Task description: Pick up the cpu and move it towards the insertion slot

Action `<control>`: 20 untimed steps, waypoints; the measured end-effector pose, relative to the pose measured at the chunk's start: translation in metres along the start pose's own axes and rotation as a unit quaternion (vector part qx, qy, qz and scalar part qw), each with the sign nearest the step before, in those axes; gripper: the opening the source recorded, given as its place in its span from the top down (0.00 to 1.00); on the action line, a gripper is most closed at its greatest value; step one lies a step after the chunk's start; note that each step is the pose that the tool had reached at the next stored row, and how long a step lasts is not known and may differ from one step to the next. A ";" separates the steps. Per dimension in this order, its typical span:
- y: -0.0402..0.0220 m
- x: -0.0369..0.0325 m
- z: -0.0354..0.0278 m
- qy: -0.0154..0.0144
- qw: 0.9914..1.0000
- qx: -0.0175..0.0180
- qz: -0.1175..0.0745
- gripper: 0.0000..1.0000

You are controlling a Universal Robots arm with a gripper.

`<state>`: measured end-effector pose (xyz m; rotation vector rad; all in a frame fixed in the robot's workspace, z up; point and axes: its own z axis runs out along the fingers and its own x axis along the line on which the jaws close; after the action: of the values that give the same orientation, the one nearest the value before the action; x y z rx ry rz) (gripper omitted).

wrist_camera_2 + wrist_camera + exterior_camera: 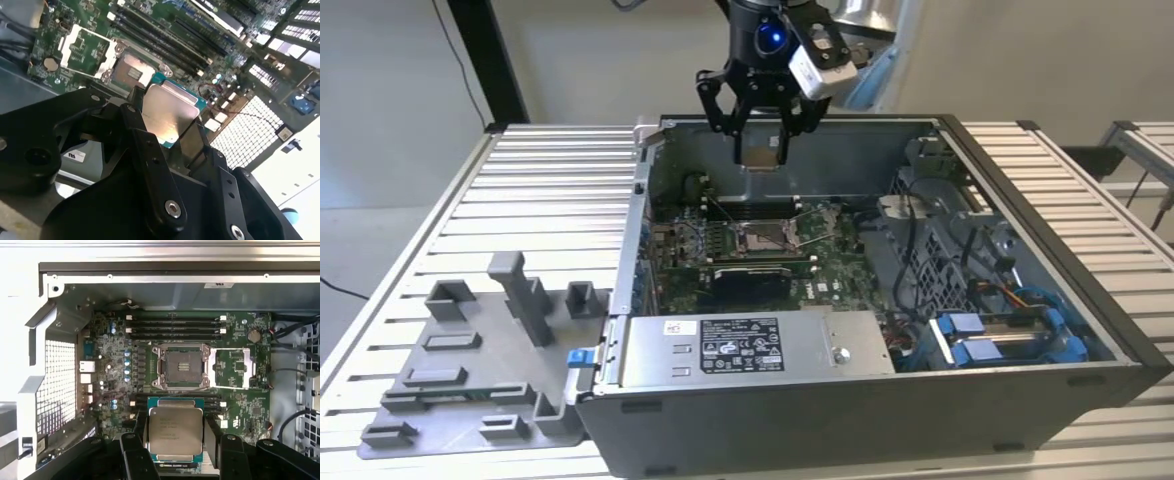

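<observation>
My gripper (761, 150) hangs above the open computer case, shut on the cpu (175, 431), a thin square chip with a pale silver face and a green rim. Black fingers (135, 452) clamp the cpu (167, 117) on two opposite edges. In the exterior view the cpu (761, 152) hangs over the far side of the motherboard. The insertion slot (181, 366), a silver-framed socket with a dark centre, lies open on the green board with its lid frame (235, 368) swung aside. The slot (761, 238) sits below and nearer than the chip, apart from it.
The case walls (961, 160) surround the board. A silver power-supply box (747, 350) lies at the near edge, and blue drive bays (1007, 335) and cables fill the exterior view's right. A grey plastic tray (467, 370) with upright blocks rests on the slatted table.
</observation>
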<state>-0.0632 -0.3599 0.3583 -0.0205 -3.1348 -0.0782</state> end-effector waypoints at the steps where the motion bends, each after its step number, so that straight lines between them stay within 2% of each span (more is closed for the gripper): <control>1: 0.0013 -0.0014 0.0006 0.000 1.000 0.000 0.000 1.00; 5: 0.0048 -0.0085 0.0029 0.000 1.000 -0.001 -0.001 1.00; 20: 0.0311 -0.0162 0.0177 -0.003 1.000 -0.001 -0.003 1.00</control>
<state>-0.0467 -0.3282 0.3421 -0.0127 -3.1417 -0.0815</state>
